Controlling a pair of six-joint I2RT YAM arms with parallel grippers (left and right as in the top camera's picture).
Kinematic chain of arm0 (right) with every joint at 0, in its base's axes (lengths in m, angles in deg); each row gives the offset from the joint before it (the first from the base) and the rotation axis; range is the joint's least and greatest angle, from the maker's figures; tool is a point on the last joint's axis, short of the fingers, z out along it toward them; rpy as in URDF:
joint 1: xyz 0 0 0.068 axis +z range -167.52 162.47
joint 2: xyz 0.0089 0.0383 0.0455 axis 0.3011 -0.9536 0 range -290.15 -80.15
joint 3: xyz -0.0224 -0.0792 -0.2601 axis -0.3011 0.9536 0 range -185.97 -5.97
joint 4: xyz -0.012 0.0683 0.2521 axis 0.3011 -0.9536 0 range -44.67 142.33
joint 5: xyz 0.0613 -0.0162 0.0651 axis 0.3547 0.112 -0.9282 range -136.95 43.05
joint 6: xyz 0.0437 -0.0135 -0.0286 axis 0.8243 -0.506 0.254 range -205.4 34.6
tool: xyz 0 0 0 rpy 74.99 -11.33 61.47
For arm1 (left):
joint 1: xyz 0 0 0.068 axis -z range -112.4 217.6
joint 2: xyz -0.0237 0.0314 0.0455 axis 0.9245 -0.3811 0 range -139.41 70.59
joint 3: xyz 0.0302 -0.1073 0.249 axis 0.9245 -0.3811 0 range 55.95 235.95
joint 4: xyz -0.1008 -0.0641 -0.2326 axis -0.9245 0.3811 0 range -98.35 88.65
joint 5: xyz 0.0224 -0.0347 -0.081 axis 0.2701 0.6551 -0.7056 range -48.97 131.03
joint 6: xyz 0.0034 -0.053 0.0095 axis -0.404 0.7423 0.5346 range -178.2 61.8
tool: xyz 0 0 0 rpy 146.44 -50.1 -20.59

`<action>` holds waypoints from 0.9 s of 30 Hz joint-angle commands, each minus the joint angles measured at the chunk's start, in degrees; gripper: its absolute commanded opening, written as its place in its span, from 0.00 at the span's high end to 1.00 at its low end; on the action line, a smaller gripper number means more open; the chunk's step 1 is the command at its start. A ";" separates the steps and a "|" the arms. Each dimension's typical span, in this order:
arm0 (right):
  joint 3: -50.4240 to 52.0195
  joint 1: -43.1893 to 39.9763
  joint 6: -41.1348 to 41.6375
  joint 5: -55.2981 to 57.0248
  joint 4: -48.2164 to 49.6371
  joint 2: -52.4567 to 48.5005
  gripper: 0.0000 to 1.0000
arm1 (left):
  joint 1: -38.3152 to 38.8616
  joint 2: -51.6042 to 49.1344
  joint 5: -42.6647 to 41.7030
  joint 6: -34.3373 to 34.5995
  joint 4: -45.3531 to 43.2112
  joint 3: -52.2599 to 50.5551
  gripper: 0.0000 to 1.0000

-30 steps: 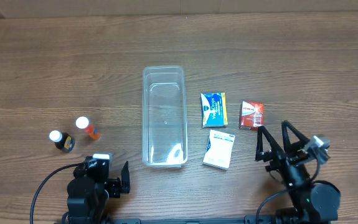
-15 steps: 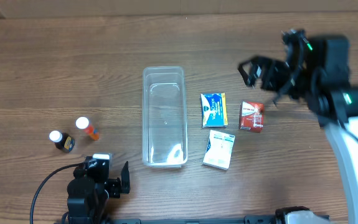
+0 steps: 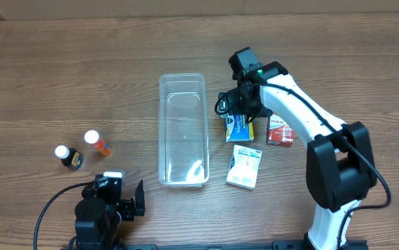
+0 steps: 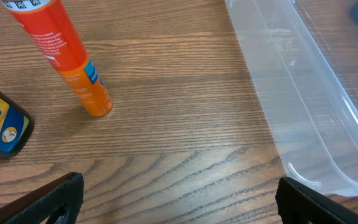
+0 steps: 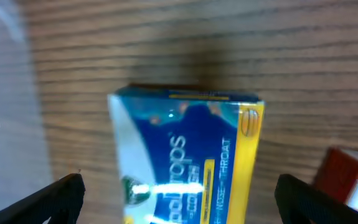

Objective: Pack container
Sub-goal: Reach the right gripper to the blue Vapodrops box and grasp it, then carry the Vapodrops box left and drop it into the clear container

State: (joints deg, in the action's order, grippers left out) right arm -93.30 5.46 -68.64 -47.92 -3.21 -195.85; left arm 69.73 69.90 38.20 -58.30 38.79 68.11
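The clear plastic container [image 3: 182, 130] lies empty, lengthwise, in the middle of the table. It also shows in the left wrist view [image 4: 303, 93]. My right gripper [image 3: 236, 105] is open and hangs over the far end of a blue and yellow box [image 3: 238, 126]. In the right wrist view the box [image 5: 185, 155] lies between the two open fingertips [image 5: 180, 202]. My left gripper [image 3: 119, 196] is open and empty at the front edge, left of the container. Its fingertips [image 4: 182, 205] are apart over bare wood.
A red box [image 3: 280, 130] lies right of the blue one, and a white box [image 3: 244, 167] lies in front of it. An orange bottle [image 3: 96, 142] and a dark bottle [image 3: 67, 157] stand at the left, also seen in the left wrist view [image 4: 60, 53].
My right arm has left its rest place at the front right, swung to the back, then come down over the blue box. The left arm has not moved.
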 commanded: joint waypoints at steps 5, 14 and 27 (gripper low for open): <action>1.88 0.15 3.23 -0.57 1.55 -4.13 0.13 | -0.24 0.42 0.02 0.33 -0.17 -0.20 0.00; -10.16 2.91 5.99 1.33 -8.11 7.65 0.32 | -0.24 0.42 0.02 0.33 -0.17 -0.20 0.00; -10.12 19.10 13.77 0.92 10.97 0.46 0.25 | -0.24 0.42 0.02 0.33 -0.17 -0.20 0.00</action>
State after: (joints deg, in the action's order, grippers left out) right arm -104.10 24.93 -56.90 -47.07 5.68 -191.30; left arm 69.73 69.90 38.20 -58.32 38.79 68.11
